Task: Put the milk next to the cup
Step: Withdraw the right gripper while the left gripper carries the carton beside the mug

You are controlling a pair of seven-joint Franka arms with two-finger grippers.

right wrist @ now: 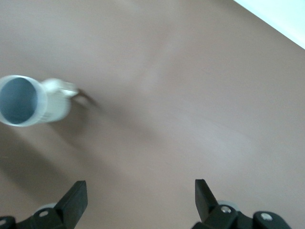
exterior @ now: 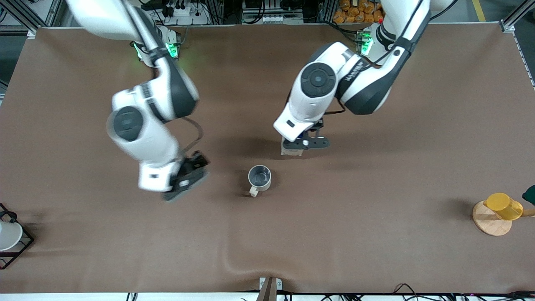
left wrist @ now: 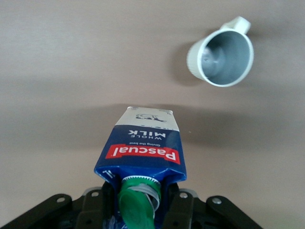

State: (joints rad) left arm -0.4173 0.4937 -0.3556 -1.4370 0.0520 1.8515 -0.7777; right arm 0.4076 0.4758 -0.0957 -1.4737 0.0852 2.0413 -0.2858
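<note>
The left pincer grips the Pascual whole-milk carton at its gabled top, by the green cap, over the brown tabletop. The carton's base is still above the tabletop. It hangs near the beige mug, farther from the front camera and slightly toward the left arm's end. Placement is not yet done; what remains is lowering the carton beside the mug, letting go and lifting clear. In the front view the left arm's wrist hides most of the carton. The right pincer, spread wide and empty, hovers beside the mug toward the right arm's end, blurred.
</note>
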